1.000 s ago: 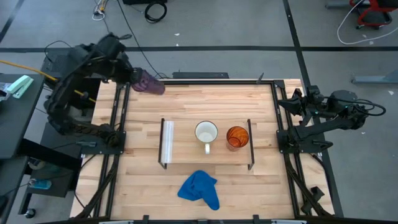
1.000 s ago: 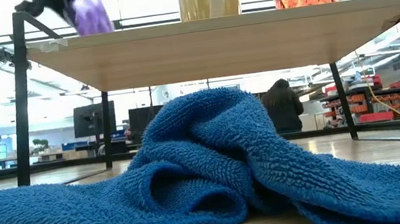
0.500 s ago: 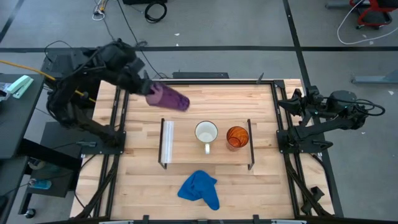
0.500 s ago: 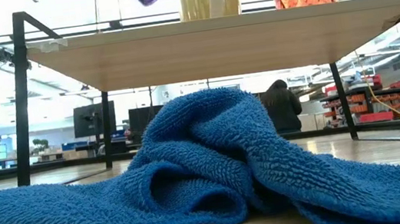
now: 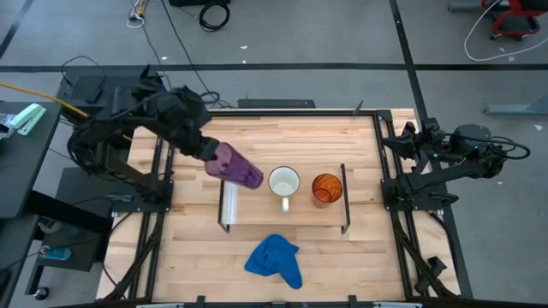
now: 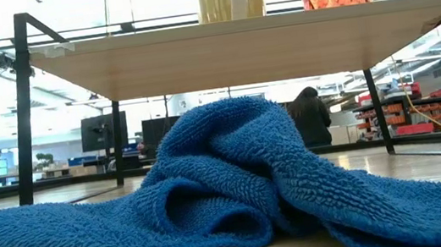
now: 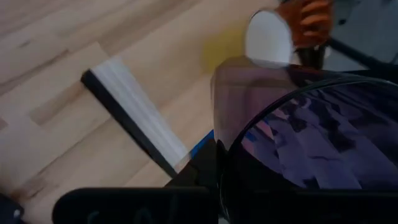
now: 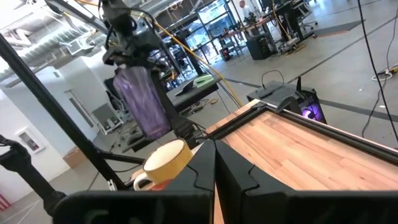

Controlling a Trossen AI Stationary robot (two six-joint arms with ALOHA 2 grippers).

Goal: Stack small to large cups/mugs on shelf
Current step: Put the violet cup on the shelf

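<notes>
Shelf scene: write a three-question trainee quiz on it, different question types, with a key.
1. True or false: the white mug and the orange cup both stand on the shelf.
2. Multiple choice: the purple cup is
A. standing on the tabletop
B. held tilted by the left claw over the shelf's end with the white strip
C. nested in the mug
3. Fill in: the blue ____ lies on the table in front of the shelf.

Key: 1 true; 2 B; 3 cloth. The right claw waits shut at the table's right edge.
</notes>
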